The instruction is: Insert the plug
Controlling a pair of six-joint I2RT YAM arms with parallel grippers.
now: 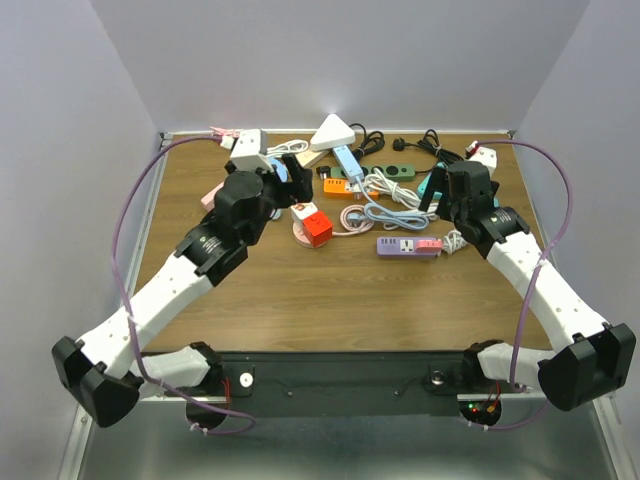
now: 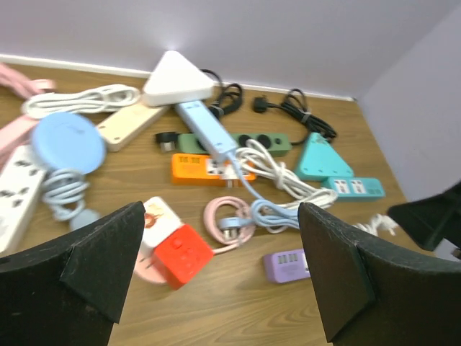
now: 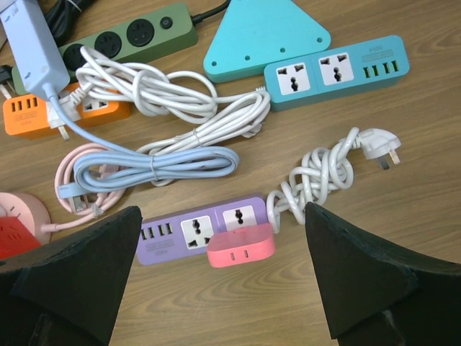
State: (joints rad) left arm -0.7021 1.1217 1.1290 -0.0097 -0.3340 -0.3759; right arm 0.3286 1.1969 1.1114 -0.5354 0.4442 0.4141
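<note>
A purple power strip lies on the table, with a pink adapter plugged into its right socket. Its white coiled cable ends in a white plug lying loose to the right. My right gripper is open and empty, hovering well above the strip; in the top view it sits behind the strip. My left gripper is open and empty above the red cube socket; in the top view it is left of centre.
Several other strips lie at the back: teal, green, orange, light blue, a white triangular one and a blue round one. Pink and blue cable coils lie mid-table.
</note>
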